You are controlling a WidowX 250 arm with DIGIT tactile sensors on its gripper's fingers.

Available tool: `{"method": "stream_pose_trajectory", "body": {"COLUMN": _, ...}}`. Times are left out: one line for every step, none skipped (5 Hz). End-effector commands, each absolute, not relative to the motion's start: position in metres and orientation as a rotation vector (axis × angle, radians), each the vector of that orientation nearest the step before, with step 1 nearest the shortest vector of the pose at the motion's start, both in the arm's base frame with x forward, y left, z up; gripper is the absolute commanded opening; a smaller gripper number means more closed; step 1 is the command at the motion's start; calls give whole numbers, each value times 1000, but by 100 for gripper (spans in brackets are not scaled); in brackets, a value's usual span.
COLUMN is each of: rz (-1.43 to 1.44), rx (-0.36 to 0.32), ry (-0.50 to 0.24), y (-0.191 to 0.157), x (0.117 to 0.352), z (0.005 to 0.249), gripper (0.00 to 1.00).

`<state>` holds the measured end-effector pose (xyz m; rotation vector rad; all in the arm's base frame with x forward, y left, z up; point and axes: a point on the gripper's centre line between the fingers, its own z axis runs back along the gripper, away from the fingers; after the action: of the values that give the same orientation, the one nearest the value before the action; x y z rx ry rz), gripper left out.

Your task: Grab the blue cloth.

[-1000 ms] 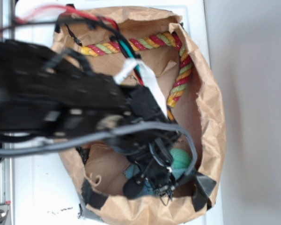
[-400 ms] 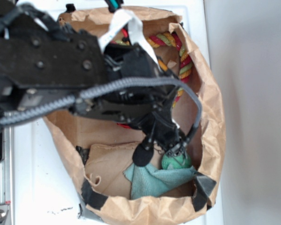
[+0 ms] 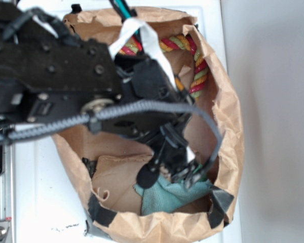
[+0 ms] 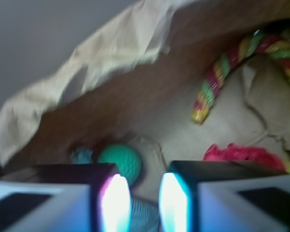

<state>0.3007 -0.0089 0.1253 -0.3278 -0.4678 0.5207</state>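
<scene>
The blue cloth (image 3: pixel 164 196) lies crumpled, teal and folded, on the floor of a brown paper bag (image 3: pixel 228 126), at its near end. My gripper (image 3: pixel 168 176) hangs just over the cloth's far edge, and its black fingertips (image 3: pixel 147 177) stand apart. In the wrist view the gripper (image 4: pixel 145 203) is open. A strip of the blue cloth (image 4: pixel 146 216) shows low in the gap between the two bright pads (image 4: pixel 117 203). Nothing is clamped. The arm hides much of the bag's inside in the exterior view.
A round green ball (image 4: pixel 121 162) sits just beyond the left finger. A red ruffled ball (image 4: pixel 241 153) lies past the right finger. A red, yellow and green rope (image 3: pixel 197 71) curls at the bag's far end. The bag's walls stand close on all sides.
The gripper has shifted toward the bag's near end, onto the cloth's edge, and now covers the green ball in the exterior view. The cloth has not moved.
</scene>
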Motion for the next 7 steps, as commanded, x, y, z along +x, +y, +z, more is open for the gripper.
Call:
{"method": "stream_pose_trajectory", "body": {"rz": 407, "rx": -351, "ry": -402, "y": -29, "x": 282, "z": 107, "gripper": 100}}
{"method": "stream_pose_trajectory", "body": {"rz": 371, "rx": -353, "ry": -384, "y": -37, "x": 278, "z": 99, "gripper": 100}}
{"method": "stream_pose_trajectory", "body": {"rz": 362, "rx": -352, "ry": -383, "y": -43, "x": 281, "z": 88, "gripper": 100}}
{"method": "stream_pose_trajectory", "body": {"rz": 353, "rx": -395, "ry": -377, "y": -57, "x": 287, "z": 81, "gripper": 100}}
{"method": "stream_pose_trajectory", "body": {"rz": 318, "rx": -431, "ry": -353, "y": -72, "x": 285, "z": 76, "gripper": 100}}
{"method": "stream_pose_trajectory", "body": {"rz": 274, "rx": -431, "ry": -381, "y": -86, "x": 280, "z": 71, "gripper": 100}}
{"method": "stream_pose_trajectory", "body": {"rz": 264, "rx": -414, "ry": -404, "y": -93, "x": 283, "z": 64, "gripper": 100}}
